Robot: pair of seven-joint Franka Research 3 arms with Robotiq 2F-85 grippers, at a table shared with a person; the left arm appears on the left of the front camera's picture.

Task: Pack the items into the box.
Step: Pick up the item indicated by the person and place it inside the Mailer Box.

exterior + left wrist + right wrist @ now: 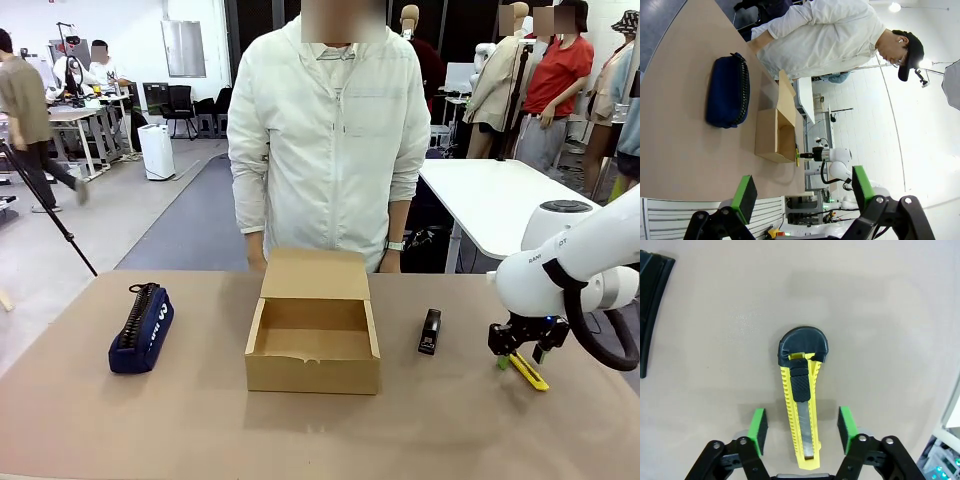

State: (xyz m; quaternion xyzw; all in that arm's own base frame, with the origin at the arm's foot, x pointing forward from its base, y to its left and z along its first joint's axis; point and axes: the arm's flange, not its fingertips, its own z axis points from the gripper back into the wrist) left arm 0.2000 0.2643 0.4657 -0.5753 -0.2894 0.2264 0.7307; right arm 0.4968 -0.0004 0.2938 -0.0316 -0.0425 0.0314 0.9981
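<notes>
There is one blue pouch (141, 328), one brown box (312, 376), one black stapler (430, 331), one yellow cutter knife (801, 405) and one person (330, 140) standing at the table.

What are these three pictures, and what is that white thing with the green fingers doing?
The white thing is a robot arm; there are two. One picture looks across the table at a person. The other two come from cameras on the robot's wrists. On the table lie a blue pouch, an open cardboard box, a black stapler and a yellow cutter knife. The right gripper is open around the knife, not squeezing it. The left gripper is open, holding nothing.
</notes>
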